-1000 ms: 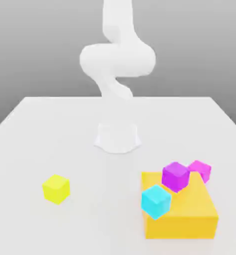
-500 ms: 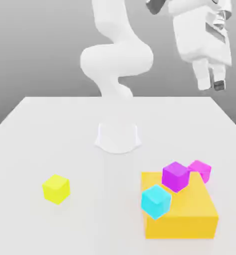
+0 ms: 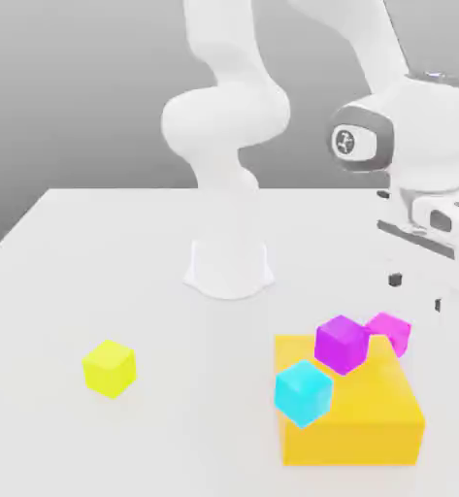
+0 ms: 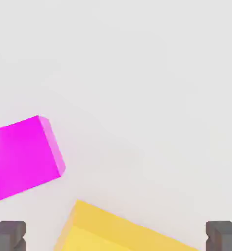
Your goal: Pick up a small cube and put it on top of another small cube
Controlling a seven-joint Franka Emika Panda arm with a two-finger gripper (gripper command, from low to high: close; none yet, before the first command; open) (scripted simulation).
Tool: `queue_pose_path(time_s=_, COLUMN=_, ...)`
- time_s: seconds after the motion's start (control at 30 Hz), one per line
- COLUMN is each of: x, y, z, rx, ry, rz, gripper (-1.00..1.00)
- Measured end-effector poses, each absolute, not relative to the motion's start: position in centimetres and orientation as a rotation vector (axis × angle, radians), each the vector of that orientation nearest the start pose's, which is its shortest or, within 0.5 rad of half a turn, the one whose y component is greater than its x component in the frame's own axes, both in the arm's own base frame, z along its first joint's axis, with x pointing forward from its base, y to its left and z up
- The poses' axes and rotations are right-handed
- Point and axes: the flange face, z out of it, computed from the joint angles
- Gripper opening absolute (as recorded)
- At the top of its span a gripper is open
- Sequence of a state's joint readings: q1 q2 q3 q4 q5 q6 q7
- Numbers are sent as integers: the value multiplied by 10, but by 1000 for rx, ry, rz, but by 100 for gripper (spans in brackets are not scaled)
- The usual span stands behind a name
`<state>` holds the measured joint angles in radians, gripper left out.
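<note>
Yellow cube (image 3: 109, 368) sits alone on the bench (image 3: 97, 252) at the exterior view's left, out of harm's way. Toward the right, a cyan cube (image 3: 303, 392) and the purple cube (image 3: 342, 344) stand on the orange block (image 3: 354, 413), and the pink cube (image 3: 390, 331) lies on the bench just beside the block's far edge, close behind the purple one.

That crowding is the risk, I judge: a finger coming down on the block side could strike the block's edge or nudge the purple cube, spoiling the stacking spot.

At the far right the hand (image 3: 416, 292) hangs above the bench, wide open and holding nothing. The pink cube (image 4: 24, 156) lies below it and off to one side rather than between the fingertips (image 4: 8, 234), so the hand must shift sideways before descending.
</note>
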<state>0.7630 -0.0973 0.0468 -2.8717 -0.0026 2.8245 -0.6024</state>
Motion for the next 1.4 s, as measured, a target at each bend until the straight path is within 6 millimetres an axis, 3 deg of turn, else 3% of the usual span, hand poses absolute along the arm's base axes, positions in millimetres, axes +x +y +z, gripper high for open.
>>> queue_pose_path(time_s=0.07, x=227, y=262, z=203, rx=-2266, ry=-2177, rz=-22, gripper=0)
queue_pose_path(time_s=0.3, x=222, y=261, z=144, rx=-2230, ry=-2212, rz=-1, gripper=0)
queue_pose_path(time_s=0.33, x=221, y=260, z=137, rx=-2230, ry=-2213, rz=0, gripper=-100)
queue_pose_path(time_s=0.53, x=221, y=259, z=133, rx=-2230, ry=-2213, rz=4, gripper=-100)
queue_pose_path(time_s=0.63, x=222, y=261, z=148, rx=-2230, ry=-2213, rz=2, gripper=-100)
queue_pose_path(time_s=0.83, x=224, y=259, z=197, rx=-2241, ry=-2205, rz=2, gripper=-100)
queue_pose_path(time_s=1.0, x=275, y=232, z=249, rx=-2434, ry=-2012, rz=-3, gripper=-100)
queue_pose_path(time_s=1.2, x=328, y=173, z=316, rx=-2651, ry=-1699, rz=0, gripper=-100)
queue_pose_path(time_s=1.27, x=335, y=160, z=318, rx=-2683, ry=-1635, rz=3, gripper=-100)
queue_pose_path(time_s=1.4, x=338, y=156, z=277, rx=-2693, ry=-1614, rz=4, gripper=-100)
